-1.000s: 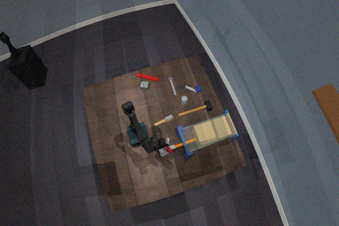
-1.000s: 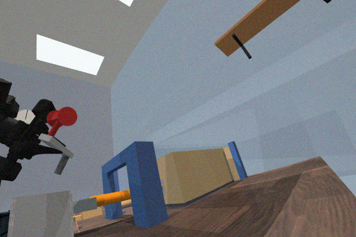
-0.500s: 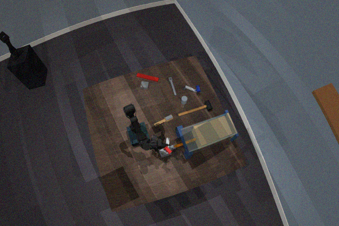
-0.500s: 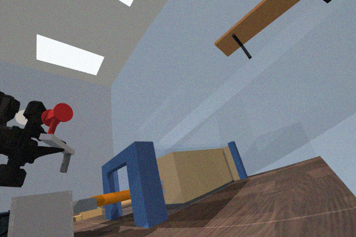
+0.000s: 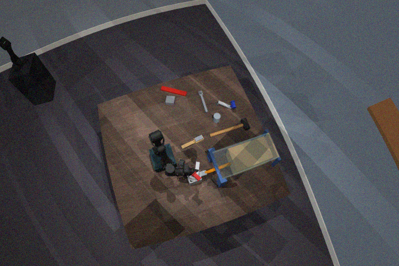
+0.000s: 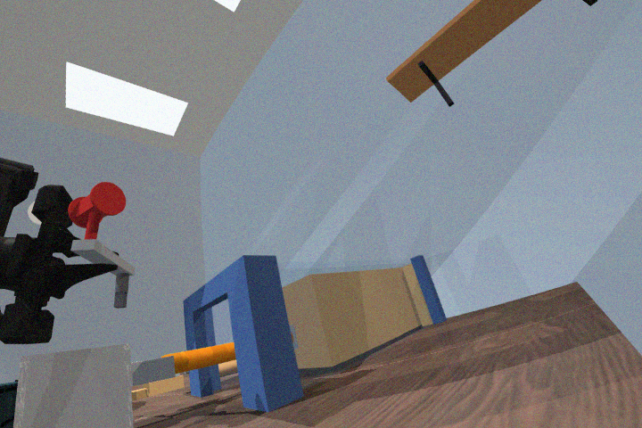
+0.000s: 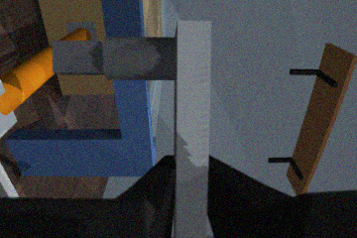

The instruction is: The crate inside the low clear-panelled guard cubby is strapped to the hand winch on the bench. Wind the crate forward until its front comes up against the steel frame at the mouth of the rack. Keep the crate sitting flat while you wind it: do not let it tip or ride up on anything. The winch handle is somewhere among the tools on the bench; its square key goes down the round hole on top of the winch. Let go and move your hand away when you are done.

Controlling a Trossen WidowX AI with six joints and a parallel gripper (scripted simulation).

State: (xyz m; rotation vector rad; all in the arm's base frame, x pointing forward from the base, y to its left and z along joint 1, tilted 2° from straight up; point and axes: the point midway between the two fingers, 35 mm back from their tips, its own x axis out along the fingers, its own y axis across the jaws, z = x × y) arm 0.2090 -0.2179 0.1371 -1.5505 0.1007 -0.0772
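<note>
My gripper [image 5: 194, 170] [image 6: 111, 268] [image 7: 186, 164] is shut on the winch handle's grey bar [image 6: 86, 246] [image 7: 192, 99]. Its red knob [image 5: 196, 176] [image 6: 107, 199] points up and its square key [image 6: 121, 291] [image 7: 137, 59] points down, apart from the winch and above it. The grey winch [image 5: 194, 180] [image 6: 74, 388] sits before the rack; its top hole is not visible. An orange rod [image 5: 217, 168] [image 6: 205, 356] [image 7: 32, 75] runs through the blue frame [image 5: 220, 180] [image 6: 256, 327] [image 7: 77, 156]. The tan crate [image 5: 251, 153] [image 6: 344, 317] [image 7: 84, 84] sits flat inside, with a gap between its front and the frame.
Clear panels surround the crate. A black-headed hammer [image 5: 226, 129], a brush-like tool [image 5: 189, 143], a wrench [image 5: 203, 102], a grey cylinder [image 5: 216, 117], a blue-headed tool [image 5: 233, 104], a red bar [image 5: 173, 91] and a grey block [image 5: 170, 100] lie beyond the rack and arm.
</note>
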